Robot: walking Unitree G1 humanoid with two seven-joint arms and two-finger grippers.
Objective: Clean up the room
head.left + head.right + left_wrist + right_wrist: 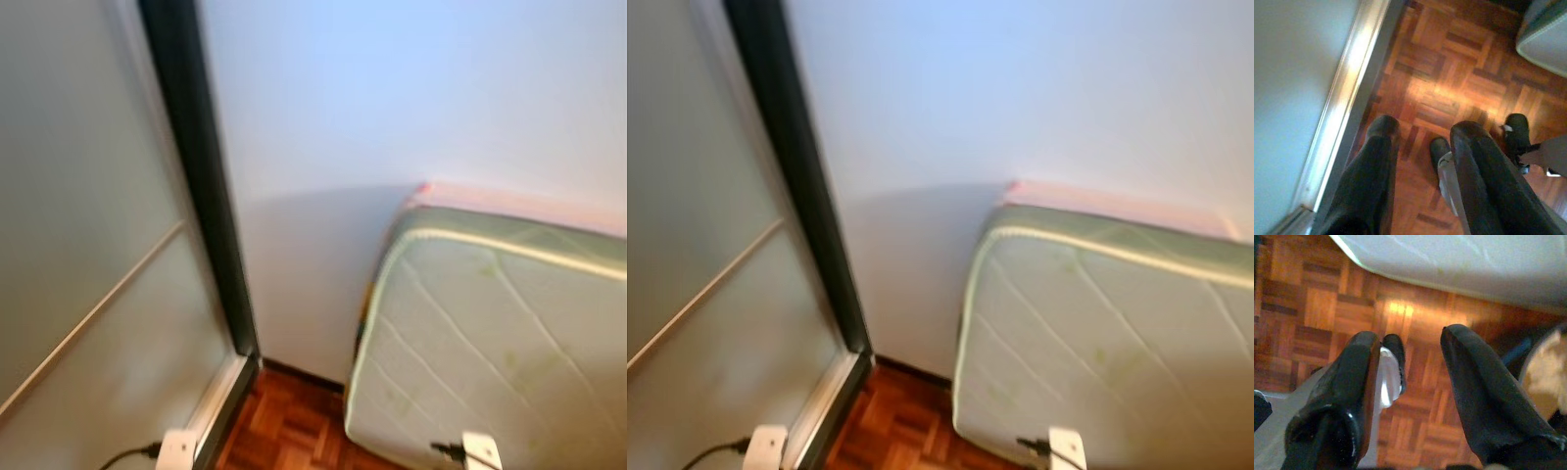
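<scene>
Where wall (392, 98) meets parquet (1449, 73)

Head stereo pair looks fwd and slightly down from standing height at plain pale wall (411, 88), dark vertical door frame (201, 176) on left, quilted pale-green mattress (490, 333) leaning on right; R eye shifted a bit, same scene, blurry. Both wrist cams face down at a slant along own black fingers, near reddish wood parquet floor (1449, 83). L wrist cam shares frame's metal bottom track (1347, 98) w/ head views; R wrist cam shares mattress edge (1459, 259).
</scene>
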